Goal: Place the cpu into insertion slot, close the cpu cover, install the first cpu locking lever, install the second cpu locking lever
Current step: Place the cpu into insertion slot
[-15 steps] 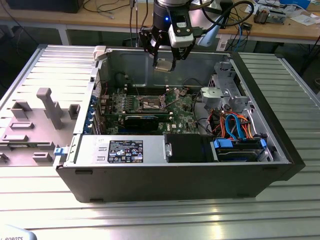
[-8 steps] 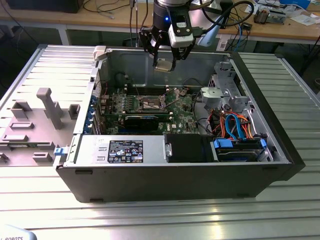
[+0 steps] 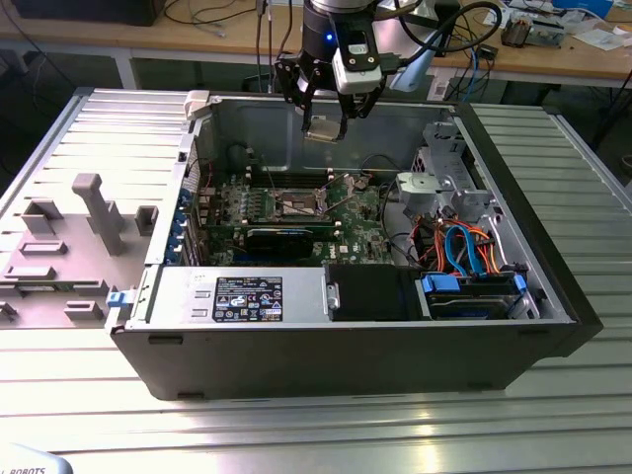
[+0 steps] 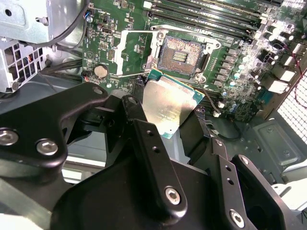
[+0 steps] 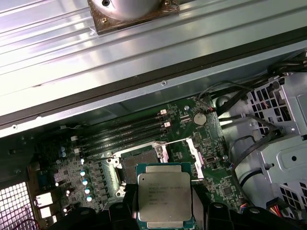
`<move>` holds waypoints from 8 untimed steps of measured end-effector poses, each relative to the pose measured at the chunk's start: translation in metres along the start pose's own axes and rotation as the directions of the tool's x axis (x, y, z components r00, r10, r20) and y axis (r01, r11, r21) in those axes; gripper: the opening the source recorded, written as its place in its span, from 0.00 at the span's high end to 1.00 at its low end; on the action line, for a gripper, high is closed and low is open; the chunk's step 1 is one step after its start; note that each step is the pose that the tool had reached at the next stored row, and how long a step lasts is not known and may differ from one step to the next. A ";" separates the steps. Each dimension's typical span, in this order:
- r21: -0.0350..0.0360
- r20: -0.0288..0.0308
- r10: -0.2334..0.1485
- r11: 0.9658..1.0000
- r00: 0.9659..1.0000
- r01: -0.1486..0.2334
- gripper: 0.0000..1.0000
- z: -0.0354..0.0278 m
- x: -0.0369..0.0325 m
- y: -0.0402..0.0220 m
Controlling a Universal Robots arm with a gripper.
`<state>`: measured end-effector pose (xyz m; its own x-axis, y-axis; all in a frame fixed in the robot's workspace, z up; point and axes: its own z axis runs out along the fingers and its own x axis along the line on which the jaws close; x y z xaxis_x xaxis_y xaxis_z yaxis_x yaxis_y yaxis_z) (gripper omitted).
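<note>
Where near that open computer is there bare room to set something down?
The ribbed table on the camera's side of the computer case, and at the exterior view's right. Crowded: grey fixtures at its left, cables inside.

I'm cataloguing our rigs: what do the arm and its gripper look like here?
The arm is dark, with a blue light glowing at its wrist and a pale grey box mounted beside it. Black cables loop off toward the exterior view's right. The gripper is matte black, built of flat linkage bars joined by silver screws.
</note>
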<state>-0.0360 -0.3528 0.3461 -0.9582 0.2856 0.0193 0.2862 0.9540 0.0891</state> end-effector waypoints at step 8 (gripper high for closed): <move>0.000 0.000 0.004 1.000 1.000 -0.004 0.46 0.0000 0.0000 0.0000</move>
<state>-0.0360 -0.3528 0.3461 -0.9569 0.2898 0.0193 0.2903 0.9528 0.0891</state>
